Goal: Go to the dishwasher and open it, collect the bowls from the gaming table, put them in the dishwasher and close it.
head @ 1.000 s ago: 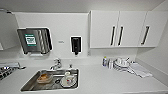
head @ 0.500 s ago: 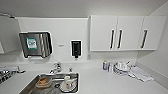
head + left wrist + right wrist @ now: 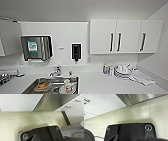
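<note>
The robot faces the white kitchen counter with its steel sink, so the step in hand looks like closing in on the dishwasher. To do it well, it is best to square the base to the appliance front, stop short enough that the door can drop freely, and bring one end effector level with the top edge where a handle would sit. The brushed stainless-steel dishwasher front shows in the left wrist view as a slanted grey panel beside white cabinet doors, above pale flooring; no handle is visible on it. Whether either end effector is apart or together I cannot tell
</note>
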Available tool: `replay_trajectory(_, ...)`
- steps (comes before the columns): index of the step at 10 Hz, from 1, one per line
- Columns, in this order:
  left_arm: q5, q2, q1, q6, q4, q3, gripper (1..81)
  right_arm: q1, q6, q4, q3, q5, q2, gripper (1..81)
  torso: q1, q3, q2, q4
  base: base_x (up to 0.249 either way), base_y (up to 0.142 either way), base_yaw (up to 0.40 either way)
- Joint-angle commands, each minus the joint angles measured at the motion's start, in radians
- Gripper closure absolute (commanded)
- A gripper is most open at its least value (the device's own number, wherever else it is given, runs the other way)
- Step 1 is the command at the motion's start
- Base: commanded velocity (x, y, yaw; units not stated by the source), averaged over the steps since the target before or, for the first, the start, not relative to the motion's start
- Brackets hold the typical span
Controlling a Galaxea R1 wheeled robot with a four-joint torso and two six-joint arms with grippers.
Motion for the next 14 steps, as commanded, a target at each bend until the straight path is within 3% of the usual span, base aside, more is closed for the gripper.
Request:
replay_trajectory(1, 0.013, -0.137, -0.121, 0.002, 0.003, 0.149, 1.0, 0.095, 0.004, 0.043, 0.078, -0.035, -0.101, 1.0, 0.063, 0.000, -0.096, 0.000, 0.000, 0.000, 0.000)
replay_trajectory(7, 0.014, -0.093, -0.121, 0.002, 0.002, 0.109, 1.0, 0.113, 0.003, 0.101, 0.043, -0.057, -0.073, 1.0, 0.192, 0.001, -0.303, 0.000, 0.000, 0.000, 0.000)
replay_trajectory(8, 0.016, -0.091, -0.121, 0.002, 0.000, 0.109, 1.0, 0.112, 0.003, 0.101, 0.042, -0.057, -0.070, 1.0, 0.214, -0.054, -0.338, 0.000, 0.000, 0.000, 0.000)
replay_trajectory(9, 0.016, -0.087, -0.121, 0.002, -0.001, 0.103, 1.0, 0.107, 0.000, 0.096, 0.036, -0.055, -0.065, 1.0, 0.167, -0.004, -0.266, 0.000, 0.000, 0.000, 0.000)
replay_trajectory(14, 0.017, -0.063, -0.121, -0.001, -0.006, 0.060, 1.0, 0.102, 0.000, 0.093, -0.044, -0.069, -0.004, 1.0, 0.182, -0.011, -0.290, 0.000, 0.000, 0.000, 0.000)
